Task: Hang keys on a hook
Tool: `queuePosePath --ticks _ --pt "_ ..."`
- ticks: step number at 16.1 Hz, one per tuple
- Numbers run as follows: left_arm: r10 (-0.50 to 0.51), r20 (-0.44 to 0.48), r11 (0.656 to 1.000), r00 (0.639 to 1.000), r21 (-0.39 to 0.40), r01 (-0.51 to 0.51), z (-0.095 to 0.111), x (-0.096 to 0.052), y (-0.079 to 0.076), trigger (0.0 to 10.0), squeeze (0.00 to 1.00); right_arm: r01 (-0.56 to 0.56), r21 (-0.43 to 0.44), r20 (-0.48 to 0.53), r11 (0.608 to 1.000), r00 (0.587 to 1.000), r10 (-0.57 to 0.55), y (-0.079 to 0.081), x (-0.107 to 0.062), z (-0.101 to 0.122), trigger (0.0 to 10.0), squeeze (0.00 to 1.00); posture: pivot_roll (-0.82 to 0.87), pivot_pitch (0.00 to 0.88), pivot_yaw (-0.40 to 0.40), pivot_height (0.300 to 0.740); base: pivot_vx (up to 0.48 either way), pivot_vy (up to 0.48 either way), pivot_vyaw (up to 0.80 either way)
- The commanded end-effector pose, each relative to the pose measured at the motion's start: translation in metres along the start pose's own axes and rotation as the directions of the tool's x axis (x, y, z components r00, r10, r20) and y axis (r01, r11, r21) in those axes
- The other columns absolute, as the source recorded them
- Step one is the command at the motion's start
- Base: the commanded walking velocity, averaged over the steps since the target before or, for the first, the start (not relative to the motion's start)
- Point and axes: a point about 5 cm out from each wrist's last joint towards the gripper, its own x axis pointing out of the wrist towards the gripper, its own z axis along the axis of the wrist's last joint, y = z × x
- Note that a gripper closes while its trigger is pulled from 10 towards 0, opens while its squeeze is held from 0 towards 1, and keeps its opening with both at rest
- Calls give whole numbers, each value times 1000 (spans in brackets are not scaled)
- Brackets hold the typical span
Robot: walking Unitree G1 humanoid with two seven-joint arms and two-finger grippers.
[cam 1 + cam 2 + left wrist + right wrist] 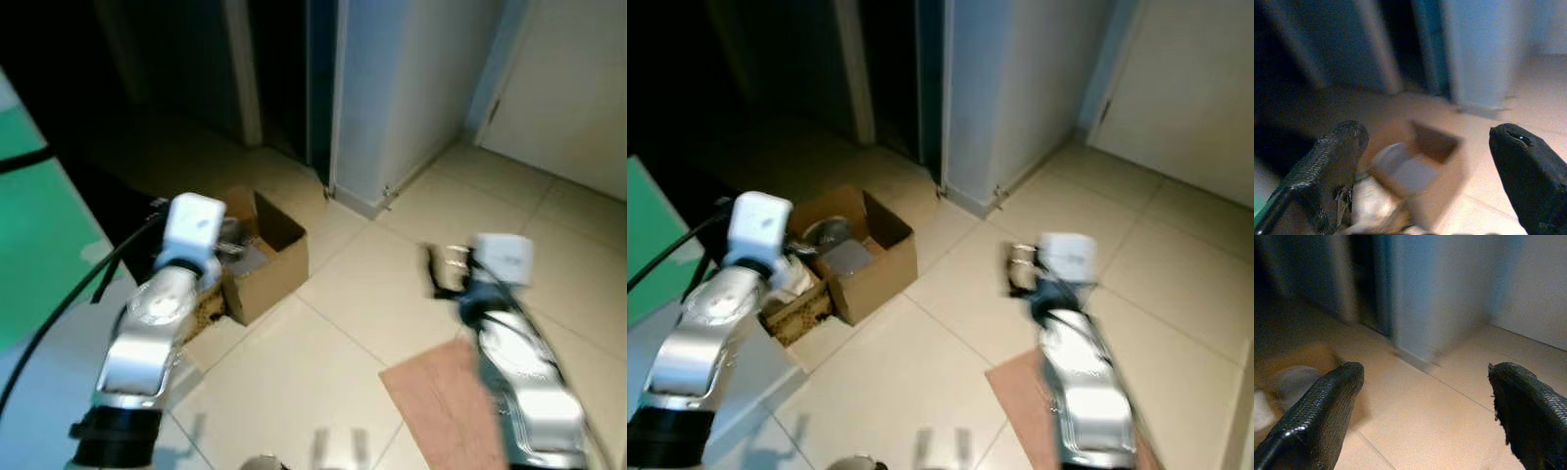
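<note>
Fingers of the left gripper [1425, 181] and right gripper [1425, 416] are spread wide, nothing held; an open brown cardboard box [266, 257] is seen at ten o'clock.

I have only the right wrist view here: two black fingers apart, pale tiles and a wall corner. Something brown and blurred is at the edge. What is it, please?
Observer: An open cardboard box stands on the tiles at the robot's left, near the dark doorway.
Operator: Is the left pincer busy with it?
Observer: No. The left pincer is open with nothing between its fingers, and it points toward the box.
Operator: And what lies under my right arm?
Observer: A flat brown mat on the tiles, partly below the right arm.
</note>
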Motion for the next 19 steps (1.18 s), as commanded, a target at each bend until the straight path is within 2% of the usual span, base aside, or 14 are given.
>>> queuePosePath --ticks 1,3,5,7,8,9,10,14,17,19 --pt "55 66 998 996 22 -57 8 2 0 10000 0 22 -10 -2 1000 1000 -22 -6 1 -1 10000 1000 -68 0 18 740 0 0 800" --pt "106 83 994 991 13 -108 10 3 6 10000 51 23 -15 3 1000 1000 -23 -5 2 -1 10000 1000 -66 0 18 740 0 0 800" --pt "108 90 994 990 16 -110 11 4 7 10000 114 24 -18 8 1000 1000 -24 -5 2 0 10000 1000 -67 0 20 740 0 0 800" --pt "90 135 995 987 41 -96 13 4 7 10000 98 33 -30 6 999 999 -33 -5 2 -1 10000 1000 -72 0 25 740 0 0 800" --pt "31 86 999 996 24 -33 10 4 3 10000 71 62 -12 1 998 998 -62 -8 1 -3 10000 1000 -77 0 29 740 0 0 800" --pt "-25 67 1000 997 -12 25 9 4 1 10000 35 71 -9 -2 997 997 -71 -9 0 -3 10000 1000 -78 0 30 740 0 0 800" --pt "-54 71 999 996 -4 54 9 3 -1 10000 43 71 -12 -3 997 997 -71 -10 0 -3 10000 1000 -78 0 29 740 0 0 800" --pt "-75 54 997 996 -14 76 5 0 -1 10000 94 34 -17 -9 999 999 -34 -6 1 -4 10000 1000 -70 0 21 740 0 0 800" --pt "-90 48 996 995 -18 91 5 0 -1 10000 118 6 -81 -5 997 1000 -7 -4 3 -5 10000 1000 -72 0 21 740 281 0 800" --pt "-98 47 995 994 -25 99 5 -1 -2 10000 118 -5 -87 3 996 1000 6 -2 2 -4 10000 1000 -72 0 21 740 332 0 800"
